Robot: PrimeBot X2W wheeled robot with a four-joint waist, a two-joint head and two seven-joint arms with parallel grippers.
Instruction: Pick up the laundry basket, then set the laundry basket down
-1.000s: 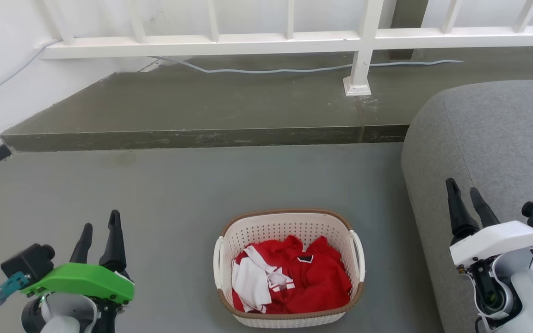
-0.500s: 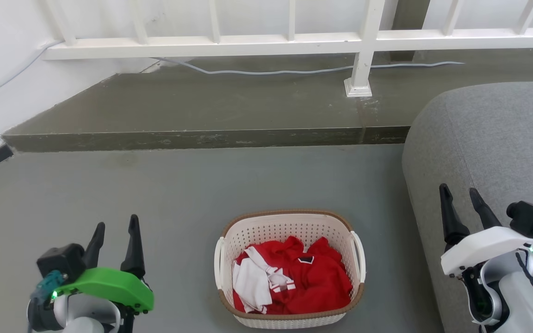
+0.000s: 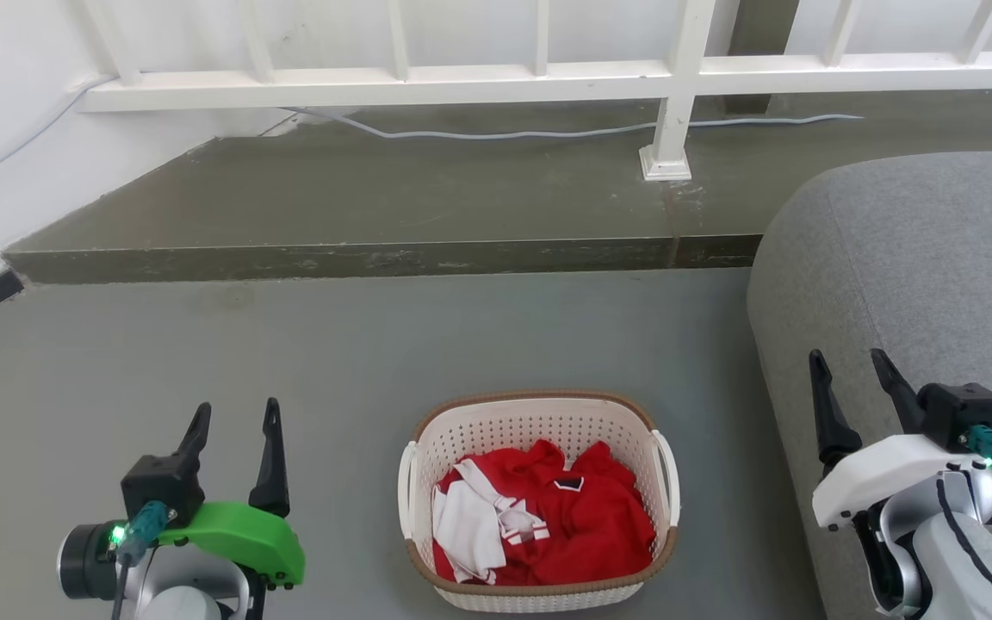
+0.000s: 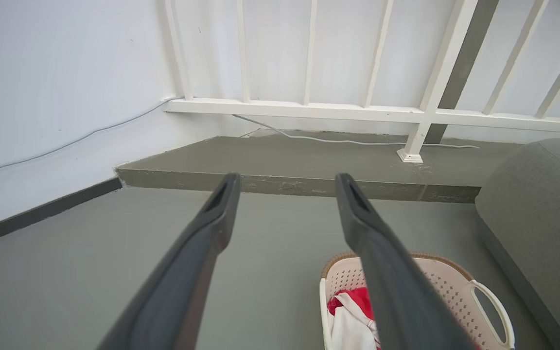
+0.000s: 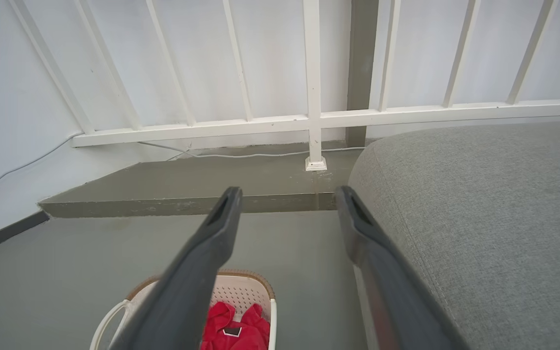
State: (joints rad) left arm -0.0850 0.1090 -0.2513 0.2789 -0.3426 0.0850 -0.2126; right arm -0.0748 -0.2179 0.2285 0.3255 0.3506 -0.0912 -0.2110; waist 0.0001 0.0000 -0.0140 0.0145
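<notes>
Left gripper (image 3: 236,406) and right gripper (image 3: 847,355) shifted inward since last frame; both spread wide, empty. Between them laundry basket (image 3: 530,426) on floor (image 3: 289,344), clear gap each side. Right one over sofa (image 3: 918,258); step edge (image 3: 375,257) ahead. Basket bottom hidden under red clothes (image 3: 591,525).

L gripper (image 3: 233,415) & R gripper (image 3: 846,364): fingers spread (empty), pointing up.

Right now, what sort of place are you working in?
Probably a home living area next to a balcony or landing. A grey upholstered sofa is on the right, a white railing runs along a raised concrete step, and a laundry basket of red and white clothes sits on the floor.
</notes>
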